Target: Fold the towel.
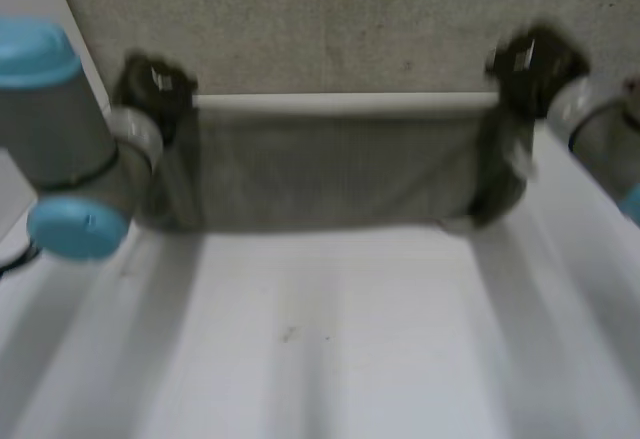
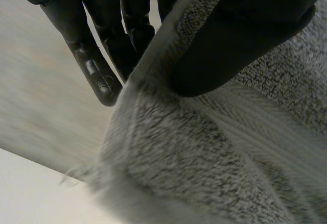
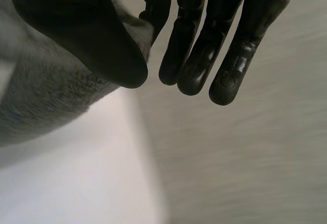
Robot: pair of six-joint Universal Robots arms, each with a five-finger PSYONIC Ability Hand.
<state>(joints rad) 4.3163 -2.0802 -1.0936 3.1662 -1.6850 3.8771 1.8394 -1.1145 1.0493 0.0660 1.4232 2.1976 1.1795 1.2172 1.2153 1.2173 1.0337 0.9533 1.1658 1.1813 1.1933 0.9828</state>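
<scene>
Over the white table (image 1: 320, 349), the grey towel (image 1: 320, 169) is pinched by left hand (image 1: 150, 84) and right hand (image 1: 530, 59), hung between them, its fold judged barely begun.

**Looped cloth, sleek plastic**

The grey terry-cloth towel (image 2: 204, 173) is rough, looped pile, with a flatter woven band along its hem. Pinching it, the black fingers (image 3: 225, 76) of the right hand (image 3: 204, 9) look smooth and faintly glossy. Below it, the white worktop (image 1: 330, 339) is smooth and matt.
</scene>
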